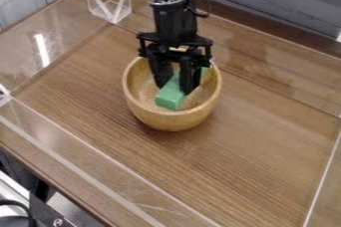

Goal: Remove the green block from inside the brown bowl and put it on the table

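**Green block gripped, not yet clear of the bowl**

Pinched between the two dark fingers of the gripper (174,84): the green block (170,97), held around its middle and hanging tilted, lower end toward the near side. Jaws drawn in close on the block's narrow sides, not spread. Arm coming down steeply from the top of the frame, almost straight over the brown bowl (144,112).

Block appears lifted off the bowl's floor, though hard to be sure from this single angle; lower end seemingly well below rim height, still in the bowl's hollow. No part of it over bare table (253,161) yet.

Progress, as a judgement: grasp done, lift apparently under way, roughly the first half of the job. Left to do: raise the block fully clear of the thick rim, carry it sideways past the bowl wall, lower it onto open tabletop, release. Plenty of free wood-grain surface to the right and in front of the bowl for a landing spot. Main risk in the remaining steps: block's dangling end clipping the rim on the way out, or twisting in a grip that holds only its middle.

Around the table's edges, clear plastic walls (40,47), glinting with reflections. A clear plastic stand-like piece (110,7) near the far-left corner.

Writing, brands, labels: none legible anywhere. Block plain and unmarked, bowl bare wood grain, no readable marking on the gripper or arm at this resolution.
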Robot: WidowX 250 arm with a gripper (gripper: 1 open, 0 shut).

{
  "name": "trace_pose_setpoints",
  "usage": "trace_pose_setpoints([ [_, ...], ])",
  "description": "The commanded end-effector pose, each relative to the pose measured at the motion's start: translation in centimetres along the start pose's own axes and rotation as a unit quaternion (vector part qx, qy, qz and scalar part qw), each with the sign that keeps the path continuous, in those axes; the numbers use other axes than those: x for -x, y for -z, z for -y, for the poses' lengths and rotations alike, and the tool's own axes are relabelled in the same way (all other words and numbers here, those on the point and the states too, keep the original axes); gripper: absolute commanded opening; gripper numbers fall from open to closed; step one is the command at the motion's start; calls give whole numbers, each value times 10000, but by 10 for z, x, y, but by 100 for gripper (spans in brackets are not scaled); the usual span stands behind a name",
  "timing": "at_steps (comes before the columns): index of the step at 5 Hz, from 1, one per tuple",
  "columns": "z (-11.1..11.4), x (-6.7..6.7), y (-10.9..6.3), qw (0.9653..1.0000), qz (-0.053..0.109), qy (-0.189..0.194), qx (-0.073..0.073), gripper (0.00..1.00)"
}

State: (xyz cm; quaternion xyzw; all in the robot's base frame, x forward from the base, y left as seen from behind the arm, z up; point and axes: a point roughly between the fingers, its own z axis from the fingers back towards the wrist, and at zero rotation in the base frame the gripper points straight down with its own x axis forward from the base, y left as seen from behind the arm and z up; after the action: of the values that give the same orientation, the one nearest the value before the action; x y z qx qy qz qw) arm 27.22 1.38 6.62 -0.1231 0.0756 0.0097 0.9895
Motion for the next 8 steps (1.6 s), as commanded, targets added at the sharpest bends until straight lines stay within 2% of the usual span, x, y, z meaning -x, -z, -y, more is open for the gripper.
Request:
trace_pose_setpoints([
  [1, 16, -7, -34, 9982, 554, 215, -82, 0],
  [4, 66, -3, -37, 9957, 628, 672, -97, 0],
  [5, 88, -1, -30, 9944, 612, 858, -80, 0],
  [6, 123, 1, -14, 9924, 619, 1063, -91, 0],
  [7, 153, 3, 9, 9901, 695, 1211, -137, 0],
  [8, 163, 3, 18, 9885, 759, 1292, -203, 0],
])
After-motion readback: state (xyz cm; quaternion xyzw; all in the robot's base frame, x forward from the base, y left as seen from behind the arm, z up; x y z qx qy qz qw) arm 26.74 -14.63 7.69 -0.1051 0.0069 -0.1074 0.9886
